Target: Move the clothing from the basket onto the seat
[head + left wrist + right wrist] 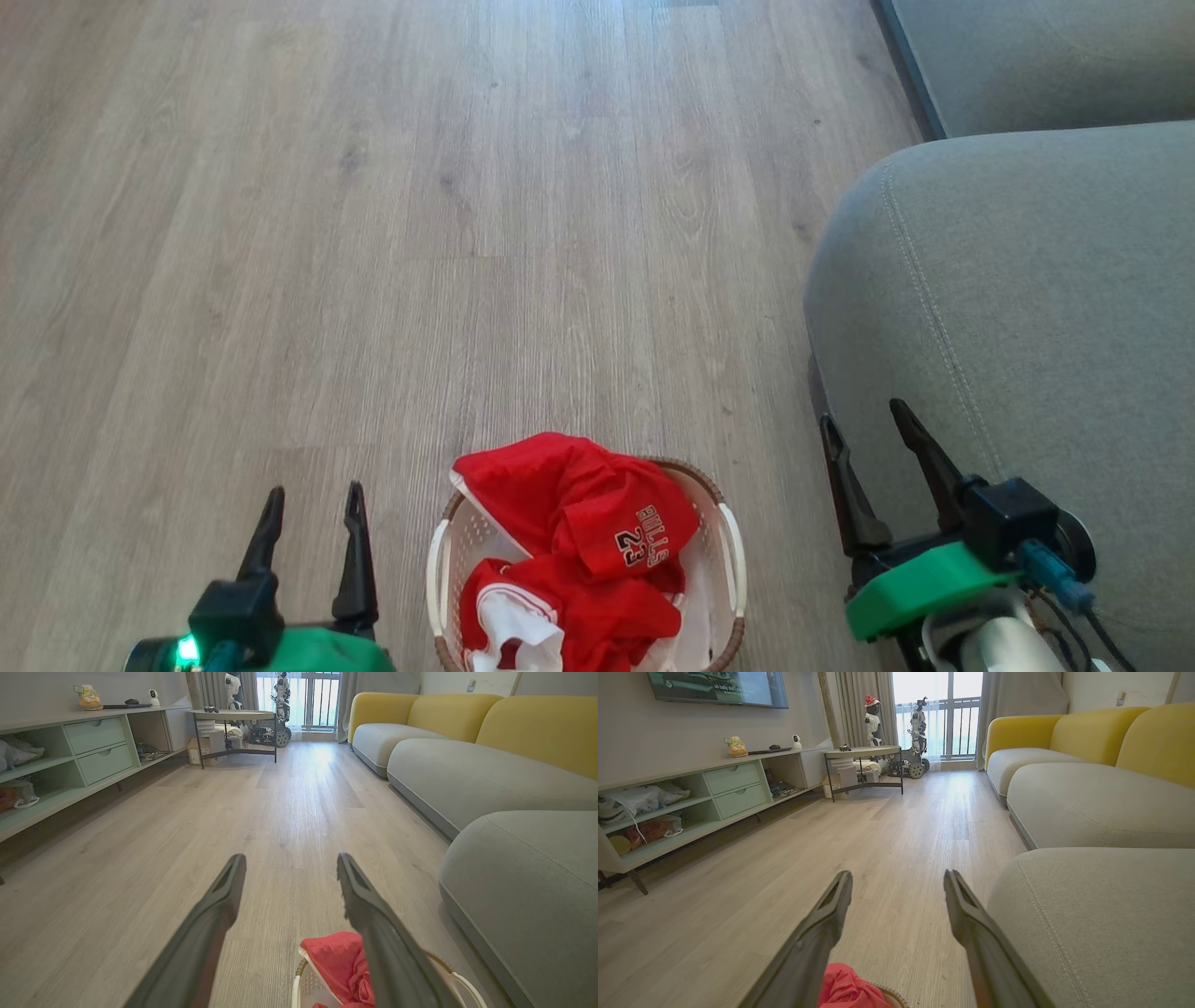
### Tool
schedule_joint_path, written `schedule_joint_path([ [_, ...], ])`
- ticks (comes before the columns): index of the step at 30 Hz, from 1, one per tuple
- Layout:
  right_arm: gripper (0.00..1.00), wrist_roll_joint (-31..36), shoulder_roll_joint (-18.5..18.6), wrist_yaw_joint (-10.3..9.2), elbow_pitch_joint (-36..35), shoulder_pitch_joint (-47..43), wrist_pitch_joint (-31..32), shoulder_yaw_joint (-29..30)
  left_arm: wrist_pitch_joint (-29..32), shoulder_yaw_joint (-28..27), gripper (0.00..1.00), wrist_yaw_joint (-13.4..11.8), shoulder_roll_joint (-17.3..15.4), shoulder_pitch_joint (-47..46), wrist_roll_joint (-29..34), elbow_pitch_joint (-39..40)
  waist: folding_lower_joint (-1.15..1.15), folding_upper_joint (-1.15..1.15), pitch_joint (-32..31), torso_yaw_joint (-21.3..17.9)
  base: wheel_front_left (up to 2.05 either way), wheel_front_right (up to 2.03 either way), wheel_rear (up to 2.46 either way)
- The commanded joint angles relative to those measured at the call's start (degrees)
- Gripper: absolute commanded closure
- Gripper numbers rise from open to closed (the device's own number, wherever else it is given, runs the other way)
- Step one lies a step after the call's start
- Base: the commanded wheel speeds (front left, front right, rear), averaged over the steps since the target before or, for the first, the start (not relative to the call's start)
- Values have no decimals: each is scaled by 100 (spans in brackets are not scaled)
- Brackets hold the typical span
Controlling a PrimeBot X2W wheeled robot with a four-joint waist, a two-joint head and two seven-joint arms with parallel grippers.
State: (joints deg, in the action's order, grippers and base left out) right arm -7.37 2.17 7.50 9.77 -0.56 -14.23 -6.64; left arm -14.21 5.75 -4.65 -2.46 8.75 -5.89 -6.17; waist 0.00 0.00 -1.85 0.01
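2 red garments (583,541) in 1 basket (731,551), one printed "BULLS 23", beside 1 seat (1027,280); left gripper (315,488) and right gripper (862,412) both spread, empty

Left hand (314,488) lower left, jaws wide, empty; right hand (863,413) lower right, same.

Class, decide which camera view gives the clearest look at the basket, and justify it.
The head view: it looks down on the basket, showing its brown rim, both white handles and the clothing heaped inside. The left wrist view catches one end at its bottom edge; the right wrist view, a sliver of rim.
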Motion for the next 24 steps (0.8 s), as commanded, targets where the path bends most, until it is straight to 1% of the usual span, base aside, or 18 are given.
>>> schedule_joint_path([
  [1, 0, 44, 71, -1, -198, 240, -77, -156, -79, -136, 0, -50, -43, -91, -17, 130, 0, 0, -6, 0, 0, 0, 0],
  [24, 0, 60, 71, -1, -184, 158, -77, -196, -79, -60, 0, -59, -42, -27, -57, 8, 0, 0, -103, 7, 0, 0, 0],
])
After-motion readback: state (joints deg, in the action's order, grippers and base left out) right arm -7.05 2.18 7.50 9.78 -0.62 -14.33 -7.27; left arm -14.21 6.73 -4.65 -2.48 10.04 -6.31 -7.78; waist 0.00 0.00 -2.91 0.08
